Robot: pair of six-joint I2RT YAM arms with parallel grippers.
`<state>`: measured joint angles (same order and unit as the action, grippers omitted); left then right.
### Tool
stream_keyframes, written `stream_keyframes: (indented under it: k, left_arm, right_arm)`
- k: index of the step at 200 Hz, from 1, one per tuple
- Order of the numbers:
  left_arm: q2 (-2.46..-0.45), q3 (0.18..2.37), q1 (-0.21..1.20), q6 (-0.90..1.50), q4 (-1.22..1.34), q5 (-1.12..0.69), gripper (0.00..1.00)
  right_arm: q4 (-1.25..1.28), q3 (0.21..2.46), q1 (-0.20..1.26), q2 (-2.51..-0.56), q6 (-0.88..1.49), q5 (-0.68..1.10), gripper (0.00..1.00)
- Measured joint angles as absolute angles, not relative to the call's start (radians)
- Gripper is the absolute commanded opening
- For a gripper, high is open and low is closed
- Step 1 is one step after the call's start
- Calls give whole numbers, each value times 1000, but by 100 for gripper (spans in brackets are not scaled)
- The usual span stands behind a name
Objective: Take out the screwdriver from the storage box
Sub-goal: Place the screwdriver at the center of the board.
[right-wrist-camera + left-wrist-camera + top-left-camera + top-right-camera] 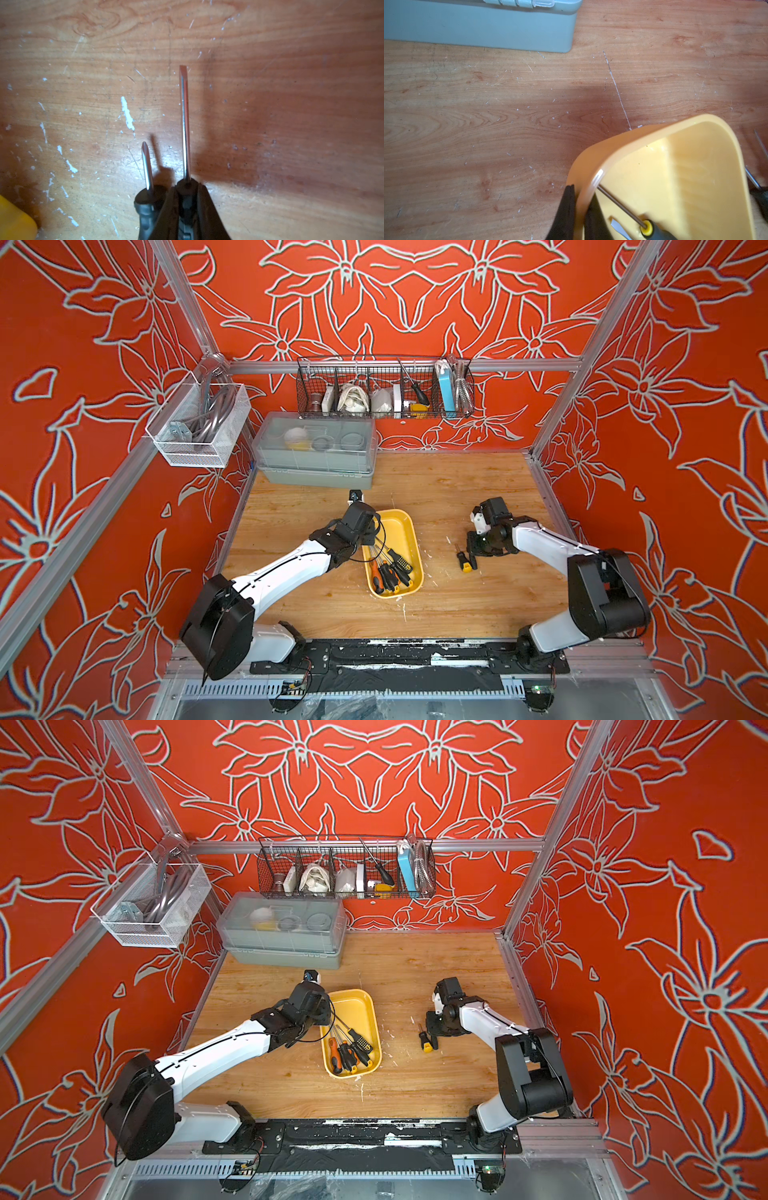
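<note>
One flat-blade screwdriver (185,124) is already out of the yellow storage box (399,526). The right hand (188,187) pinches it by its black handle over the bench (457,489), apart from the box and just beside a short screwdriver (464,562) lying there, so setting it down looks like all that is left. The left hand (581,193) is pressed onto the box's side wall, with several other screwdrivers (390,572) inside; no brand or writing is legible.
</note>
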<state>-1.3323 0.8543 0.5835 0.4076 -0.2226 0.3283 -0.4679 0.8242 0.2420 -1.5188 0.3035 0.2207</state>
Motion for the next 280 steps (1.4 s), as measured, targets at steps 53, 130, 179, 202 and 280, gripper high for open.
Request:
stream_keyframes:
  k: [53, 130, 179, 202, 280]
  left_arm:
    - [-1332, 854, 583, 408, -222, 328, 0]
    - [-1332, 854, 583, 408, -221, 328, 0]
    - [-1332, 854, 583, 408, -221, 328, 0]
    - [-1332, 854, 583, 408, -221, 328, 0]
    - [-1331, 854, 582, 408, -221, 327, 0]
  right_arm:
    - [-479, 851, 242, -1546, 306, 204, 0]
    - [-511, 880, 242, -1567, 305, 160, 0]
    - [-525, 906, 242, -1582, 300, 154, 1]
    - [-529, 907, 242, -1591, 300, 154, 3]
    - [-550, 934, 242, -1639, 296, 154, 3]
